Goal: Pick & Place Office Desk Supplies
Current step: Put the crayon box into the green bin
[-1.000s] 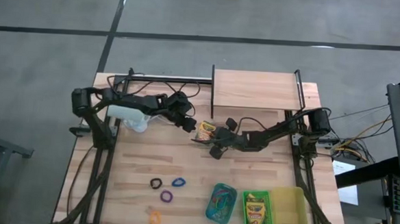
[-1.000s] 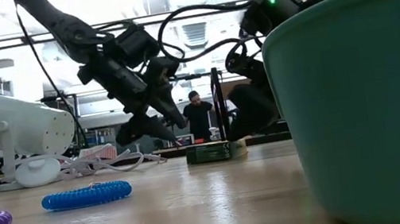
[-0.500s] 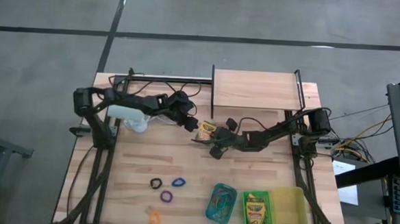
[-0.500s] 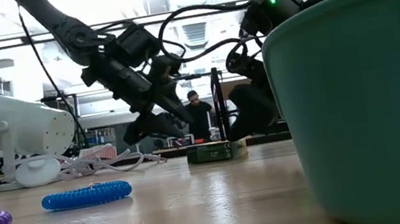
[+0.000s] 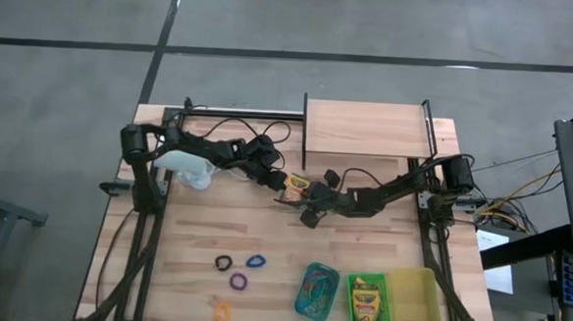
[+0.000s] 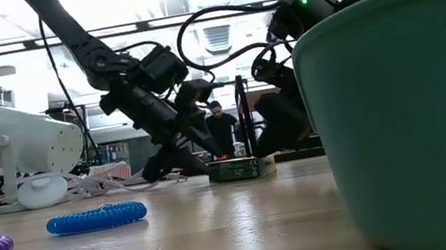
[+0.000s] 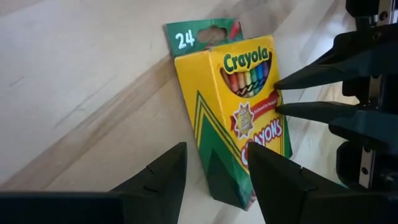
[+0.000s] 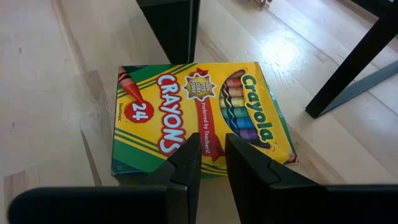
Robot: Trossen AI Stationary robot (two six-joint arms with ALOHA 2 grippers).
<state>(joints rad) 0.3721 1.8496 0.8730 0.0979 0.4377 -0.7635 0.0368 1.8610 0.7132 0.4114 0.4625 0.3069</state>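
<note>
I have both arms converging on the crayon box [image 5: 295,187], lying flat on the bench [image 5: 263,228] at frame center. The left end effector [image 7: 214,168] is spread to straddle it; the right end effector [image 8: 211,158], fingers nearly together, pins its opposite edge, probably to steady it.

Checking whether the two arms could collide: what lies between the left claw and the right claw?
Only the crayon box, flat on the table: the left claw and the right claw face it from opposite sides, as both wrist views show.
</note>
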